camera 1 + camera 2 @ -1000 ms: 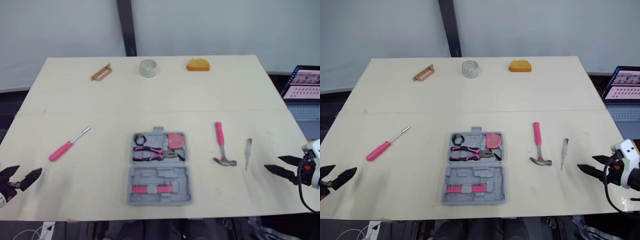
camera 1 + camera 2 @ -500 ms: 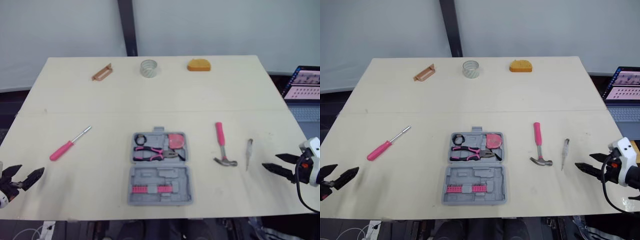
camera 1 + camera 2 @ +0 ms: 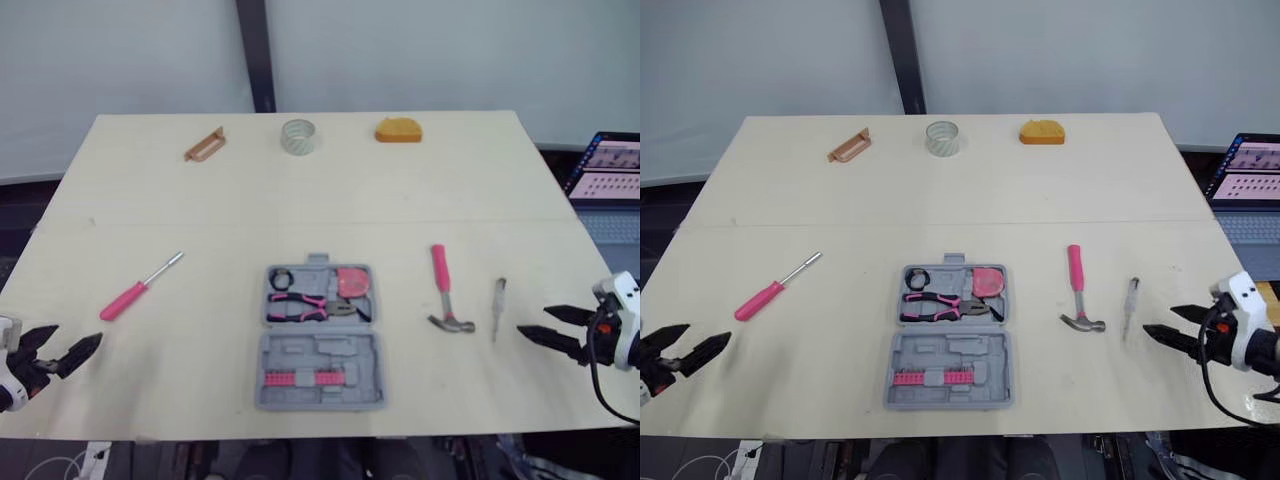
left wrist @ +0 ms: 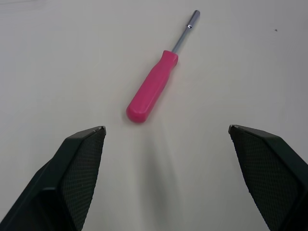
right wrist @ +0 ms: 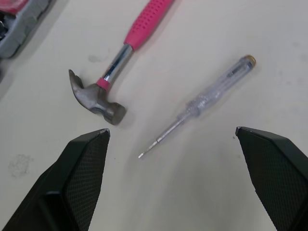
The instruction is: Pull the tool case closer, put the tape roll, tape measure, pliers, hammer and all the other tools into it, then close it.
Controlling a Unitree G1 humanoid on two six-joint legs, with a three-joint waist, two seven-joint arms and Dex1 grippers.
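The tool case (image 3: 320,335) lies open and flat on the table (image 3: 300,200), in the middle and close to the near edge. Its farther half holds pink-handled pliers (image 3: 305,305) and a pink rounded piece I can't make out, and a row of pink bits (image 3: 305,378) sits in the nearer half. Just to its right lies the hammer (image 3: 445,300), pink handle pointing away, head toward the robot. Beside that is a clear tester screwdriver (image 3: 497,306). The right pincer (image 3: 535,320) hovers right by the tester, fingers spread wide and holding nothing. Over on the left, a pink screwdriver (image 3: 140,287) lies at a slant, well apart from the case. The left pincer (image 3: 75,338) is low near the table's front corner, also spread and empty, aimed at that handle. Along the far edge sit a brown bracket (image 3: 204,144), the tape roll (image 3: 298,136) and an orange block (image 3: 397,130). A laptop (image 3: 605,170) glows off the right side.
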